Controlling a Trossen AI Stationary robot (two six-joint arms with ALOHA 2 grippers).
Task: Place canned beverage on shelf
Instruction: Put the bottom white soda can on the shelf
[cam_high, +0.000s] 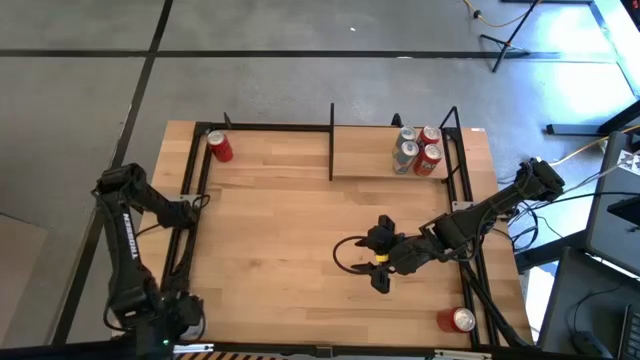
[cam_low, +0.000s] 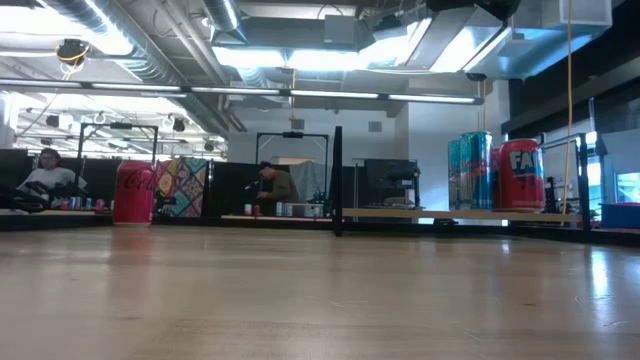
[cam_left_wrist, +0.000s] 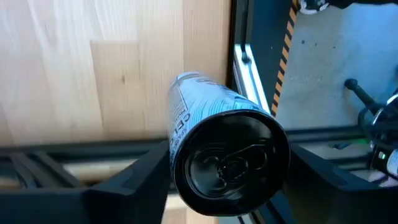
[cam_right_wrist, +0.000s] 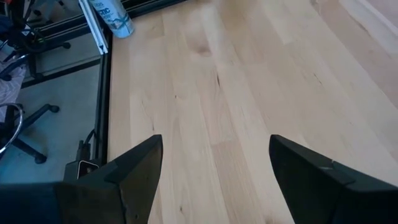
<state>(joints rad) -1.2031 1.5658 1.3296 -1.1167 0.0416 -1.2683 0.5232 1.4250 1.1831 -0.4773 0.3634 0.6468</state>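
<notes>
My left gripper (cam_high: 198, 203) is at the table's left edge, by the black frame, shut on a pale blue and white can with a black top (cam_left_wrist: 230, 155). The can also shows in the right wrist view (cam_right_wrist: 115, 17). My right gripper (cam_high: 370, 255) is open and empty above the bare tabletop right of centre, pointing toward the table's left edge (cam_right_wrist: 214, 180). The shelf (cam_high: 365, 155), a light-wood board in black rods, stands at the far right and holds several cans (cam_low: 495, 172). My left gripper pinches the can between its two fingers (cam_left_wrist: 140, 177), on opposite sides of the body just below the black top (cam_left_wrist: 186, 134). The fingers lie along the can, whose top faces the wrist camera. Whether its bottom end (cam_left_wrist: 186, 79) rests on the table, I cannot tell.
A red can (cam_high: 220, 147) stands at the far left corner. Another red can (cam_high: 457, 320) stands at the near right, by the frame rail. Black frame rods (cam_high: 331, 140) run round the table and shelf. People sit in the room behind (cam_low: 270, 187).
</notes>
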